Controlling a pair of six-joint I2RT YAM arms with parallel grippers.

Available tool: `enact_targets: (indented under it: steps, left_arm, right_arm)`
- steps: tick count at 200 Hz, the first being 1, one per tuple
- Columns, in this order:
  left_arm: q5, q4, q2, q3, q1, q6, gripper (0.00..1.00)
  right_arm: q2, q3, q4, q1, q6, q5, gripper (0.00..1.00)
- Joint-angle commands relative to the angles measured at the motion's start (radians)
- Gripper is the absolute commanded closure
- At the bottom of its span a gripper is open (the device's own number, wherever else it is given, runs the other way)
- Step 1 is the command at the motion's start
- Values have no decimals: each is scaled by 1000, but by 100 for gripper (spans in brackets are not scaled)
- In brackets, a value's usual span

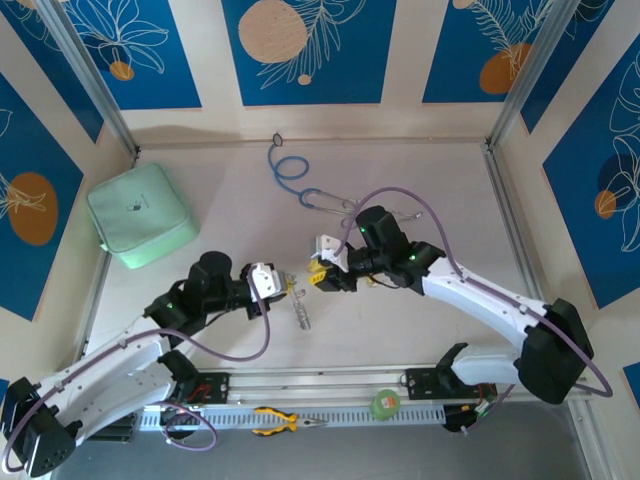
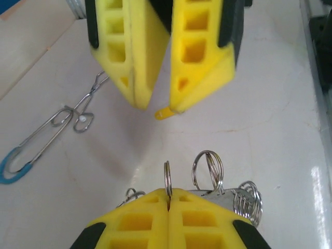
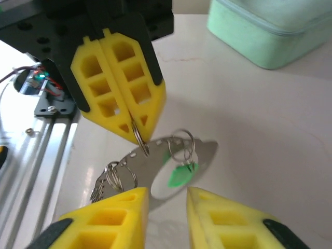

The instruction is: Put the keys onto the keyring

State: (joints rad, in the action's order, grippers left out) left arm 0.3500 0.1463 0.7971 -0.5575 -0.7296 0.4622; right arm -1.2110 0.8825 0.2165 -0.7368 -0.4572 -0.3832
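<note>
While my left gripper (image 2: 168,194) is clamped shut on one small ring of the keyring (image 3: 139,162), the right gripper (image 3: 167,197) faces it tip to tip with its jaws apart. They meet over the middle of the table (image 1: 440,190), nearer its front edge than its back. The keyring's silvery plate sits just under the left fingertips, and it is lifted off the table. The green key (image 3: 179,177) shows against the plate beside two rings. The yellow key (image 2: 165,112) lies on the table beyond the right gripper. I have bare table to the right of the arms and behind them, up to the stethoscope (image 1: 292,172) at the back edge. A closed mint case (image 1: 140,215) lies by the left wall, its contents hidden. Pliers (image 1: 285,421) and a green disc (image 1: 385,403) rest on the front rail (image 1: 340,412).
</note>
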Motion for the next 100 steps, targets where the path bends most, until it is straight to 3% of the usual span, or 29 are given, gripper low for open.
enact_targets:
  steps: [1,21,35,66,80,100]
  left_arm:
    - [-35,140,21,-91,-1,183,100]
    - [-47,160,47,-125,-2,270,100]
    - [-42,168,66,-140,-1,316,100]
    - [-47,161,97,-156,-1,390,100]
    - [-54,148,106,-155,-1,421,100]
    - [-56,138,114,-147,-1,503,100]
  right_arm:
    - [136,-41,-138,42,92,106,74]
    - [239,-158,-332,102,182,142,53]
    - [260,-166,-301,114,186,145,53]
    - [198,-58,-58,118,268,47,53]
    - [171,-30,7,108,212,-5,54]
    - [187,-72,-7,19,12,57,54]
